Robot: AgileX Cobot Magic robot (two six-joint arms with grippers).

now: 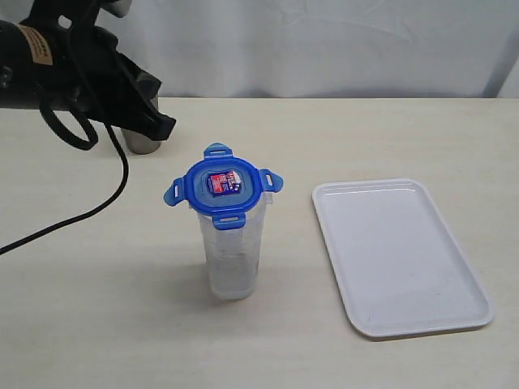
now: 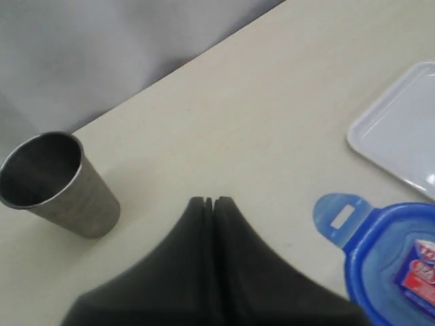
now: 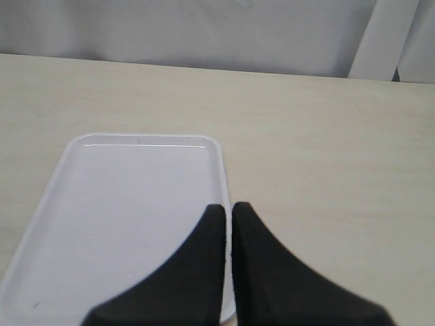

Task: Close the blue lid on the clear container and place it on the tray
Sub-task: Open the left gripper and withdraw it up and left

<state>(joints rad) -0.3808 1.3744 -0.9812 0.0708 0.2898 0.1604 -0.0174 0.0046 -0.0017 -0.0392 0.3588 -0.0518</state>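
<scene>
The lid (image 1: 225,185) is seated on the upright container (image 1: 233,259), flaps splayed, beside the tray (image 1: 401,255) but apart. The left gripper (image 2: 209,202) and right gripper (image 3: 228,207) are pressed closed, empty. The tall container may be toppled if flaps are pushed off-centre.

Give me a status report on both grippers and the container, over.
Left gripper shut, empty, near steel cup. Right gripper shut, empty, facing tray. Blue lid sitting on clear container, flaps splayed out; container on table, beside tray. Nothing between them.
</scene>
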